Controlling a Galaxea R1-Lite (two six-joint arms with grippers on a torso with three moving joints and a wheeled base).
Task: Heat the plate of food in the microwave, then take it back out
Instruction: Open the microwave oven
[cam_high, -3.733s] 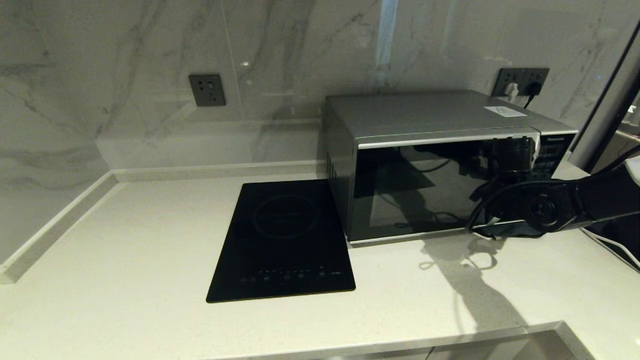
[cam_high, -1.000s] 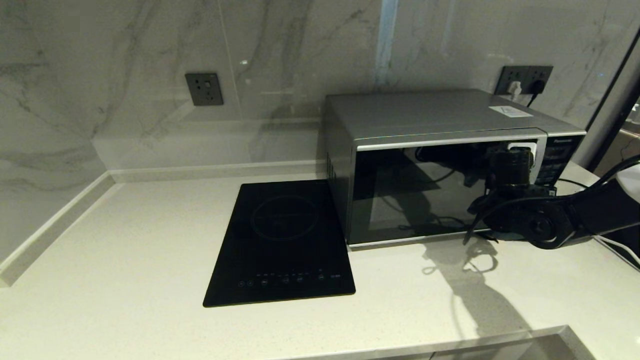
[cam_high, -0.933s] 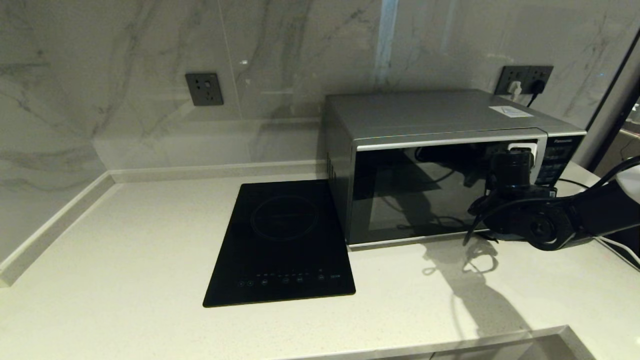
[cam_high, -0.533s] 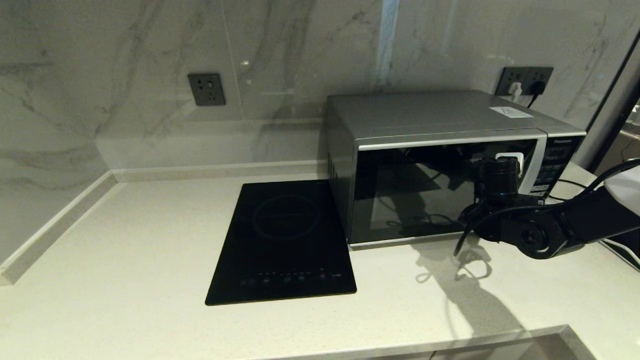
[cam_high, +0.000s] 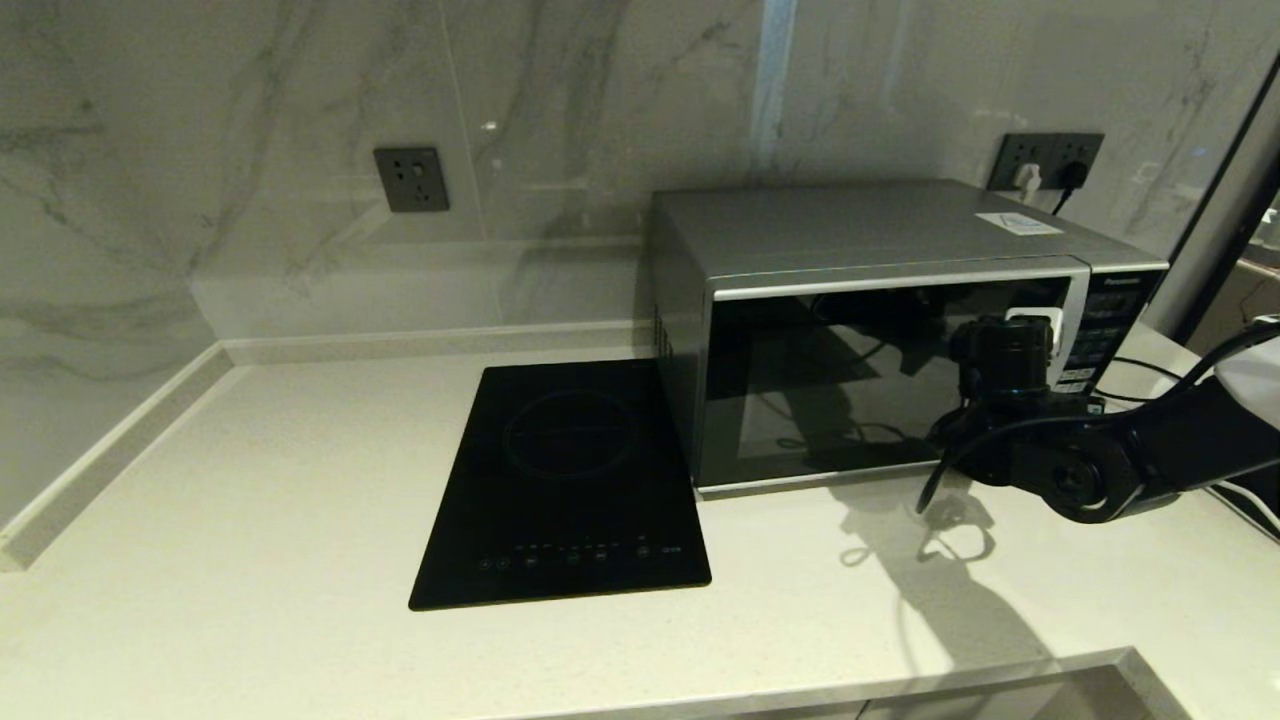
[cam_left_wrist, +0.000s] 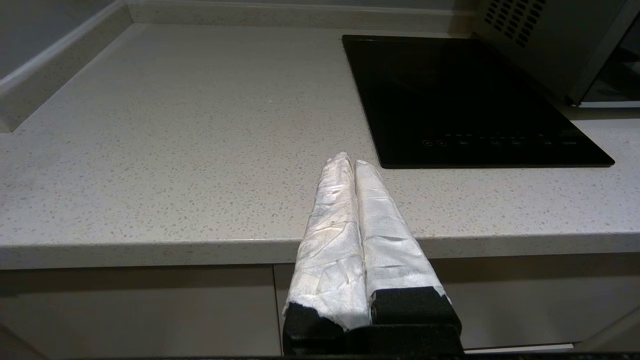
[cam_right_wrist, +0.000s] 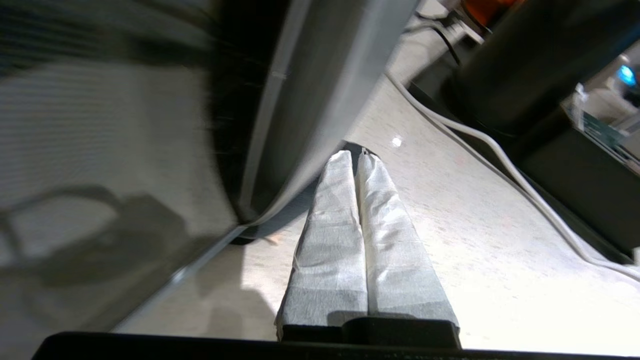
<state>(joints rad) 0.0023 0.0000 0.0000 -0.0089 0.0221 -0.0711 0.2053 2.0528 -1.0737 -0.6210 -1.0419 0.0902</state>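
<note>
Silver and boxy, the microwave (cam_high: 880, 310) is sitting on the speckled stone counter (cam_high: 250, 520) with its dark glass door shut — no plate showing. Right gripper (cam_right_wrist: 356, 156), white-wrapped fingers pressed together, is hovering by the door's curved handle (cam_right_wrist: 305, 115); left gripper (cam_left_wrist: 348, 161) is idling shut at the counter's front edge, near the flat black cooktop (cam_high: 565, 480).

Countertop (cam_high: 250, 480) left of cooktop (cam_high: 565, 480) open; microwave (cam_high: 860, 330) blocks right.

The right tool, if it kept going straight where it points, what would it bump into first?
Probably the microwave: the shut right tool points at the lower end of its curved silver handle, though the depth between them is hard to judge.
</note>
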